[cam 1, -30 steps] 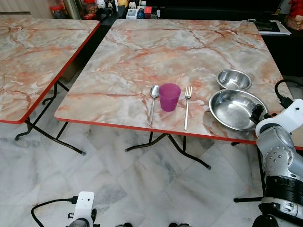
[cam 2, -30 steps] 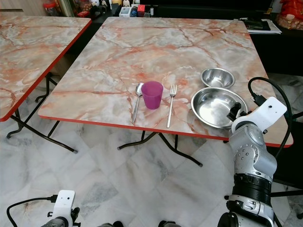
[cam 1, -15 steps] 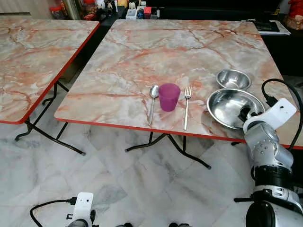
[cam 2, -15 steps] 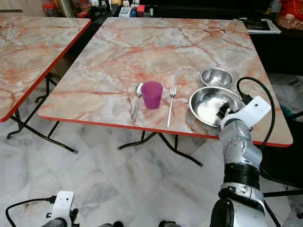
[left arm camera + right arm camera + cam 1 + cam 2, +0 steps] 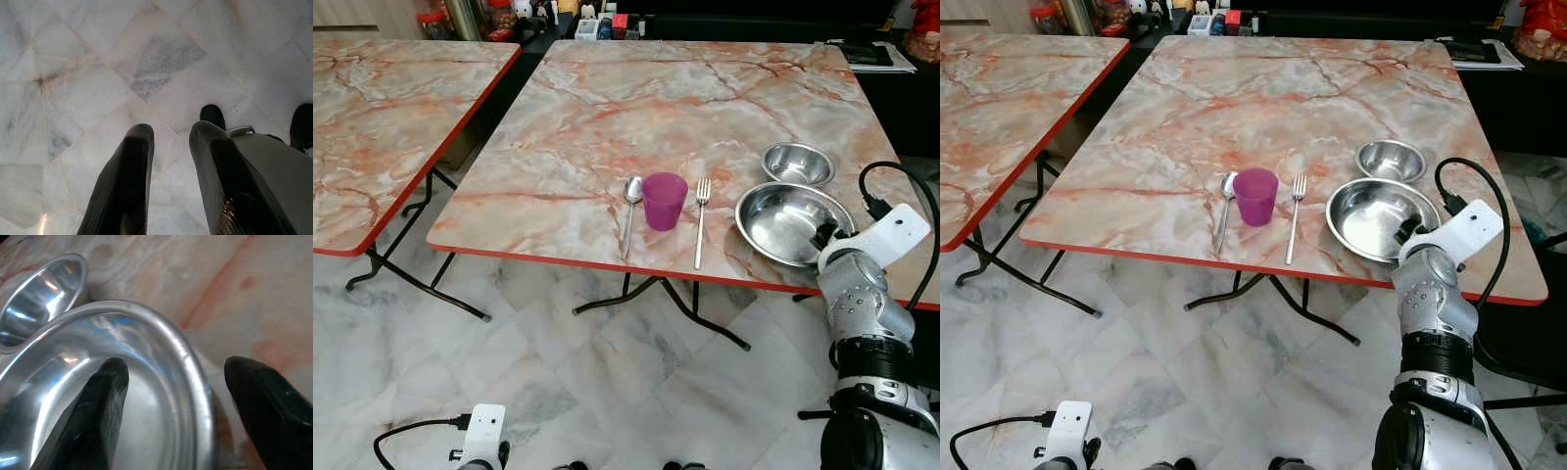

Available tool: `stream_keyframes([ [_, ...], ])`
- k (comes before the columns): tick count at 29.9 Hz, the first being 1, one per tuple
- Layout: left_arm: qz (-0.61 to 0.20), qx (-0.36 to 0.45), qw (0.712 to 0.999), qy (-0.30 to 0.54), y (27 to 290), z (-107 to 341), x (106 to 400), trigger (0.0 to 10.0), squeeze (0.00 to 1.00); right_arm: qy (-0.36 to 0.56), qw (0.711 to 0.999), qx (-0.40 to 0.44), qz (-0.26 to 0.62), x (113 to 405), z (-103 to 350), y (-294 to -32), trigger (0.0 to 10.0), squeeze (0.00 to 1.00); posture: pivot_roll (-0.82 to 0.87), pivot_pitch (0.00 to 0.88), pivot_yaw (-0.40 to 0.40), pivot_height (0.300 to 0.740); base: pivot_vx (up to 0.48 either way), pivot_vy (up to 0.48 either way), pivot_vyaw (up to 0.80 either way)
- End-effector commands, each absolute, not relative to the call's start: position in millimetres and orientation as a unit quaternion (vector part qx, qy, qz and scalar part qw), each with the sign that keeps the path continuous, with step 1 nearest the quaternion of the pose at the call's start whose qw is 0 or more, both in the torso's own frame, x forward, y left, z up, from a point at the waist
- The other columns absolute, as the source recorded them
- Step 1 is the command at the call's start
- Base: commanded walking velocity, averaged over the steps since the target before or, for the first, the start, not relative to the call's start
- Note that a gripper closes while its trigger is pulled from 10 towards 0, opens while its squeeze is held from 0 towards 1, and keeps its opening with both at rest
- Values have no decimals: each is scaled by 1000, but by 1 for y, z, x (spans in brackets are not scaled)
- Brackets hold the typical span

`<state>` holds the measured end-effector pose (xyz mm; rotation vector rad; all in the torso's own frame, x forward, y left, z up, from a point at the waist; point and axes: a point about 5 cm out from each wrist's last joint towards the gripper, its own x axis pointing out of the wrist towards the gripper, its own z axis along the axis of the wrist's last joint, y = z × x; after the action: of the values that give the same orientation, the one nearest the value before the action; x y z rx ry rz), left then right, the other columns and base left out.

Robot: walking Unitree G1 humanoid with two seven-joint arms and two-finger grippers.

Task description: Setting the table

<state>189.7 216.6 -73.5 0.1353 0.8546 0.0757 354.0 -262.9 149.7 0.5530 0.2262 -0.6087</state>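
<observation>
Steel catches the light at the lower right of the head view: a large bowl [image 5: 791, 223] sits near the front edge of the marble-patterned table [image 5: 607, 108], with a small bowl [image 5: 796, 164] touching its far rim. The right gripper [image 5: 178, 406] is at the large bowl's near right rim, its fingers [image 5: 93, 416] spread wide, one inside the bowl and one outside over the tabletop, the rim between them but not pinched. Left of the bowls, near the frame's centre, lie a fork [image 5: 701, 217], a purple cup [image 5: 664, 201] and a spoon [image 5: 629, 211] in a row. The left gripper [image 5: 168, 142] hangs low over the pale floor tiles [image 5: 73, 73], fingers slightly apart. A second table [image 5: 382, 117] stands at the upper left.
</observation>
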Motion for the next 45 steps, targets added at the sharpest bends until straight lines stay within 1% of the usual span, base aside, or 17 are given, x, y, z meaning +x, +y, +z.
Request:
stream_keyframes([
  [1, 35, 73, 898, 433, 221, -78, 180, 10000, 0, 114, 906, 273, -303, 353, 148, -265, 0, 0, -80, 170, 36, 740, 0, 0, 0],
  [13, 33, 77, 895, 439, 224, -79, 177, 10000, 0, 118, 903, 294, -292, 355, 144, -260, 0, 0, -76, 172, 40, 740, 0, 0, 0],
  [19, 29, 77, 893, 442, 222, -80, 176, 10000, 0, 120, 901, 303, -285, 355, 142, -257, 0, 0, -73, 159, 37, 740, 0, 0, 0],
  [29, 24, 78, 893, 443, 220, -80, 177, 10000, 0, 112, 905, 309, -272, 357, 146, -257, 0, 0, -75, 146, 36, 740, 0, 0, 0],
  [31, 24, 78, 893, 443, 220, -80, 177, 10000, 0, 106, 909, 307, -261, 356, 150, -257, 0, 0, -74, 143, 35, 740, 0, 0, 0],
  [34, 25, 77, 894, 442, 220, -79, 178, 10000, 0, 101, 918, 296, -245, 350, 156, -258, 0, 0, -78, 150, 37, 740, 0, 0, 0],
  [39, 24, 77, 893, 442, 220, -79, 178, 10000, 0, 96, 922, 286, -240, 341, 162, -259, 0, 0, -83, 155, 40, 740, 0, 0, 0],
  [45, 21, 77, 893, 442, 219, -79, 178, 10000, 0, 46, 928, 285, -235, 329, 188, -263, 0, 0, -94, 164, 46, 740, 0, 0, 0],
])
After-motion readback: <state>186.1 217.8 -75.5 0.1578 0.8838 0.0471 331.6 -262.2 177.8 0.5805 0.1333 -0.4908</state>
